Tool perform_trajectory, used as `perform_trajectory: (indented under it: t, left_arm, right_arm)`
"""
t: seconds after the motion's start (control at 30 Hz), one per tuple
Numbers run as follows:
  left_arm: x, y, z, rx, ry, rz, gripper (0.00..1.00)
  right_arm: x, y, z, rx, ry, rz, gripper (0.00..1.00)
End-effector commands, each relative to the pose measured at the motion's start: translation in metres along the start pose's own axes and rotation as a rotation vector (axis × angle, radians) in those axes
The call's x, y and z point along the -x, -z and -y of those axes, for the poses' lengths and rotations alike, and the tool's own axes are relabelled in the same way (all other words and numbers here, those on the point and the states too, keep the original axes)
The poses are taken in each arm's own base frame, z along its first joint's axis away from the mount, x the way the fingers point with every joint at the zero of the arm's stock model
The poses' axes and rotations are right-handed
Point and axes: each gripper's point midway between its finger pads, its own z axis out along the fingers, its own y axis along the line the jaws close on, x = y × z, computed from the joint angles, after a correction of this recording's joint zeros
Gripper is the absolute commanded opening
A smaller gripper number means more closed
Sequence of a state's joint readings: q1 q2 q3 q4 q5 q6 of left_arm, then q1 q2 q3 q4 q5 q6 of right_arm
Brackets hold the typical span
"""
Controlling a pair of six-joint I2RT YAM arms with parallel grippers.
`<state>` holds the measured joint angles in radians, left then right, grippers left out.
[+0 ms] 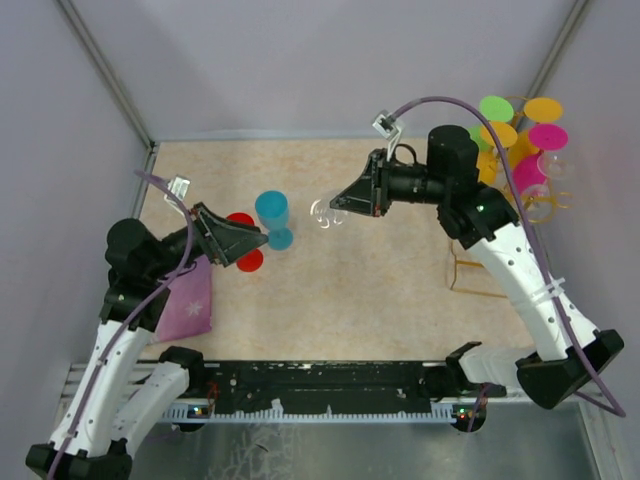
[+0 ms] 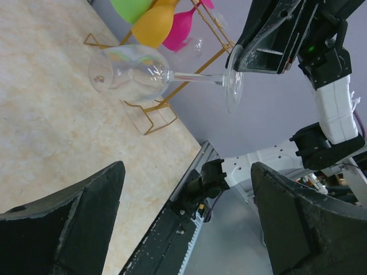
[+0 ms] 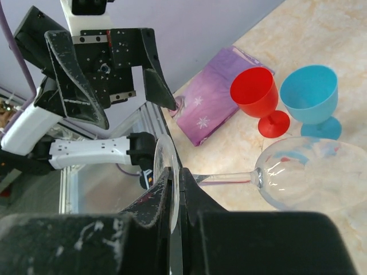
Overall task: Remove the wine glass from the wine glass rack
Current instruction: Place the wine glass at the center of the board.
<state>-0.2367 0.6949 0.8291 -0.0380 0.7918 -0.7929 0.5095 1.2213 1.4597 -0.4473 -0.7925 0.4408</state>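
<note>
Right tool [image 3: 175,182] pinches wine glass [image 3: 312,172] foot, bowl beyond fingertips.

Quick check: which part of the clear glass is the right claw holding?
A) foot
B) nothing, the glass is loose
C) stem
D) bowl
A: the right claw is shut on the disc-shaped foot of the clear glass, and the rest of the glass sticks out sideways, free.

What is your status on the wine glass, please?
Right gripper shut on wine glass foot, glass horizontal, off rack. Left gripper open, empty. Red glass, blue glass standing beside it.
</note>
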Motion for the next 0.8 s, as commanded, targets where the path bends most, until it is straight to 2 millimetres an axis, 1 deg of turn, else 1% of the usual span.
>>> perform_trajectory:
  t: [0.0,0.03,0.13,0.2,0.23,0.27,0.33,0.43,0.5,0.63,0.77]
  left_arm:
    - [-0.005,-0.005,0.015,-0.1,0.037,-0.017,0.96]
    - [-0.008,-0.009,0.015,-0.103,0.045,-0.028,0.95]
    - [-0.015,-0.02,0.023,-0.121,0.046,-0.045,0.94]
    - [-0.018,-0.031,0.029,-0.125,0.051,-0.035,0.91]
    - [-0.026,-0.037,0.036,-0.143,0.061,-0.037,0.87]
    - [-0.028,-0.042,0.039,-0.147,0.063,-0.022,0.85]
    - [-0.029,-0.048,0.042,-0.149,0.061,0.021,0.85]
    - [-0.027,-0.052,0.047,-0.161,0.037,0.036,0.83]
    - [-0.027,-0.055,0.05,-0.167,0.025,0.029,0.81]
    - [-0.031,-0.058,0.047,-0.156,0.02,0.015,0.72]
    - [-0.039,-0.059,0.044,-0.153,0.021,-0.015,0.59]
  right_arm:
    - [0.012,-0.006,-0.015,0.044,0.174,0.041,0.0]
    - [0.009,-0.009,-0.018,0.057,0.182,0.029,0.0]
    - [0.001,-0.017,-0.021,0.079,0.205,0.013,0.0]
    - [-0.001,-0.022,-0.022,0.086,0.214,0.012,0.0]
    - [-0.001,-0.024,-0.024,0.095,0.219,0.012,0.0]
    - [-0.001,-0.026,-0.026,0.103,0.226,0.012,0.0]
    - [-0.001,-0.032,-0.029,0.116,0.234,0.007,0.0]
    - [-0.006,-0.038,-0.033,0.129,0.242,-0.007,0.0]
    - [-0.009,-0.042,-0.031,0.122,0.247,-0.016,0.0]
    - [-0.01,-0.046,-0.035,0.128,0.259,-0.018,0.0]
    - [-0.006,-0.043,-0.043,0.152,0.277,0.001,0.0]
